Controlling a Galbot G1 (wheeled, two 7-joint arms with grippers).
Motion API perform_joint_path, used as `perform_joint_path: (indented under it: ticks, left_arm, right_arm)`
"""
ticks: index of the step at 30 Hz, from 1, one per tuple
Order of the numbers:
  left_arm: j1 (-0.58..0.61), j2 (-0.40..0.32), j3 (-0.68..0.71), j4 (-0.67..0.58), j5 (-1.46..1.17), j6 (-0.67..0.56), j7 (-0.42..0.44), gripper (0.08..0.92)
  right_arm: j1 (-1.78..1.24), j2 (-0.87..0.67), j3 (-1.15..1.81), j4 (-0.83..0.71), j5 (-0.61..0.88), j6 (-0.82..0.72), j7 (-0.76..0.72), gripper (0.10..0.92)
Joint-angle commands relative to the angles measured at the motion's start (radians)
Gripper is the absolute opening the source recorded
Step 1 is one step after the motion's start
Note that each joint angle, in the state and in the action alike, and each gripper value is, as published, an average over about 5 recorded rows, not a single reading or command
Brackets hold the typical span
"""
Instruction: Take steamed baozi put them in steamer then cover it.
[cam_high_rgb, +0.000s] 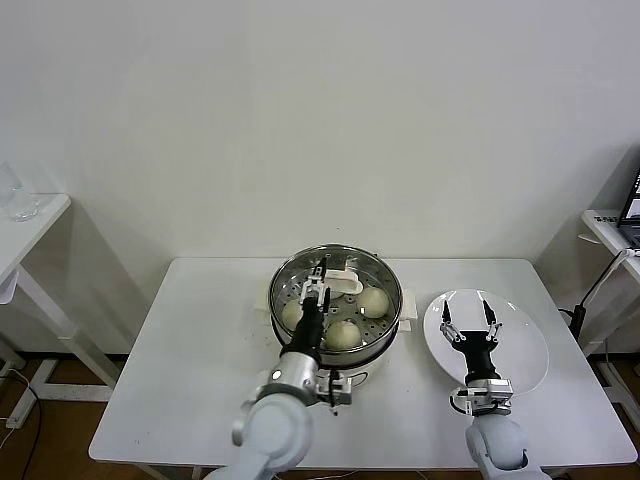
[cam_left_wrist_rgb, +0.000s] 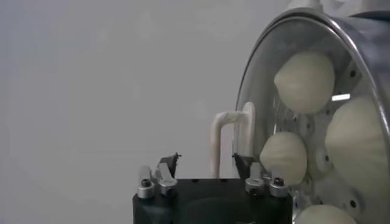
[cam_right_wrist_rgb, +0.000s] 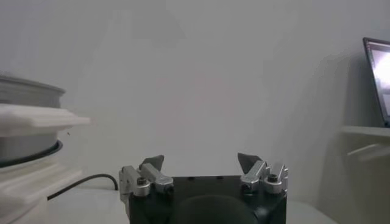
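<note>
Over the steamer (cam_high_rgb: 336, 305), the left gripper (cam_high_rgb: 317, 283) has its fingers (cam_left_wrist_rgb: 170, 163) spread wide, one to each side of the cover's cream handle (cam_left_wrist_rgb: 226, 141) and gripping nothing; the handle stands free in the gap between them. Beneath the handle, the cover (cam_high_rgb: 336, 288) sits on the steamer's rim, and through its glass the steamed baozi (cam_high_rgb: 373, 301) show on the perforated tray: three are plain in the head view and four can be made out in the left wrist view. Beside the steamer, on the side away from the left arm, the right gripper (cam_high_rgb: 472, 325) hangs idle over the white plate (cam_high_rgb: 520, 365), its fingers just as wide apart and empty.

By the look of it, the task is all but finished, and the risk now lies in the retreat. If the left arm pulls away upward rather than straight back, a fingertip could catch the handle and drag the cover askew or off the rim. A lid that is not seated evenly could also rock or slide on polished metal when nudged, and glass would not forgive a fall onto the table (cam_high_rgb: 190, 340).

The steamer is round, shiny stainless steel on a white base, smooth and likely slippery. The cover is clear glass bound in a metal ring, its handle a slim rounded loop. The buns are matte, pale and soft-looking, domed in shape. The plate is flat, glossy and bare.
</note>
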Motion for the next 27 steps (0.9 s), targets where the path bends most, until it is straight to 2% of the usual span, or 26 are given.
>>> perform_joint_path:
  ticks: [1,4,7,9,13,16,20,27]
  left_arm:
    - [0.200,0.202,-0.168,-0.322,-0.347,-0.016,-0.095,0.813]
    - [0.285,0.206,-0.331,-0.332,-0.575,-0.068,-0.246,0.821]
    - [0.337,0.183,-0.475,-0.256,-0.873,-0.194,-0.406,0.822]
    - [0.351,0.173,-0.547,-0.175,-1.077,-0.322,-0.443,0.823]
    - [0.344,0.162,-0.653,0.013,-1.362,-0.584,-0.368,0.823]
    - [0.329,0.155,-0.685,0.114,-1.470,-0.682,-0.309,0.823]
    - [0.329,0.144,-0.696,0.177,-1.522,-0.734,-0.260,0.823]
    - [0.328,0.126,-0.684,0.214,-1.521,-0.745,-0.251,0.823]
  right_arm:
    - [-0.021,-0.014,-0.020,0.036,0.057,-0.053,0.017,0.823]
    - [-0.038,-0.017,-0.014,0.058,0.114,-0.071,0.008,0.823]
    - [-0.060,-0.020,0.000,0.084,0.174,-0.077,-0.014,0.823]
    - [-0.075,-0.024,0.006,0.099,0.203,-0.078,-0.027,0.823]
    - [-0.096,-0.031,0.012,0.123,0.225,-0.095,-0.035,0.823]
    - [-0.109,-0.031,0.016,0.133,0.221,-0.110,-0.034,0.823]
    - [-0.128,-0.026,0.020,0.147,0.211,-0.124,-0.032,0.823]
    - [-0.143,-0.020,0.035,0.162,0.207,-0.147,-0.032,0.823]
